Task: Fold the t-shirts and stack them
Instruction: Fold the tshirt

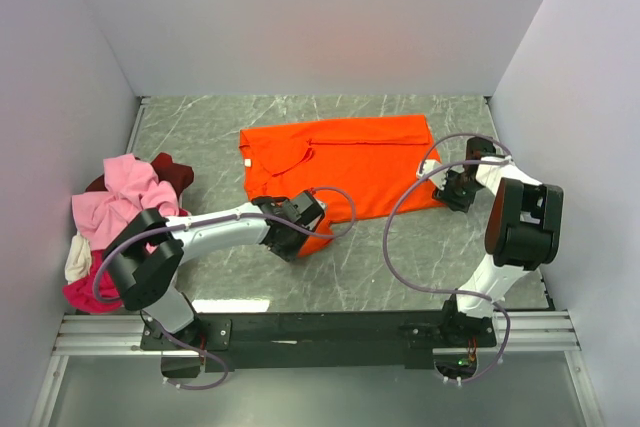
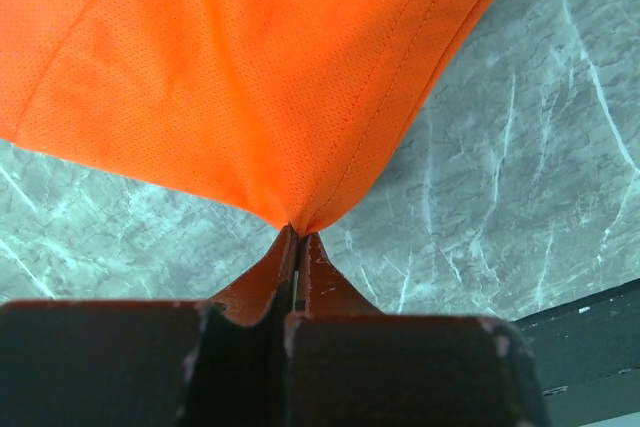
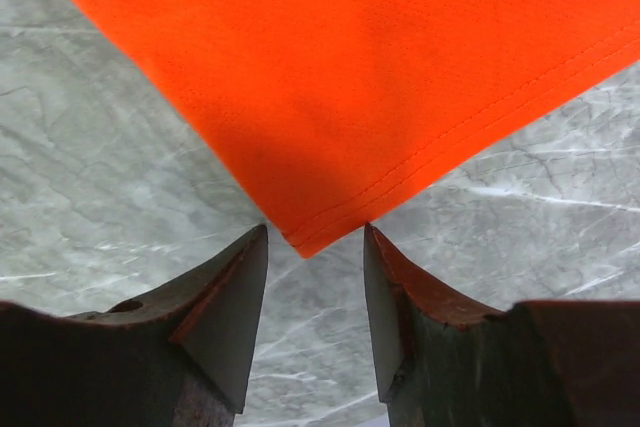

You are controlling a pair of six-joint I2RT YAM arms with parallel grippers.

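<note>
Pinching dimpled orange tee [image 2: 250, 77], left fingers [image 2: 258, 287]

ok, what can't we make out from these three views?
- Top external: the left gripper covers the orange t-shirt corner that it pinches, so the number of layers in the pinch is unknown.
- Top external: the pile of shirts overlaps itself and the left arm crosses it, so the count is unclear.
- Right wrist: the right gripper is open at a shirt corner. Its height above the table is unreadable.
- Both wrist views: the frame edges cut off the rest of the shirt.
</note>
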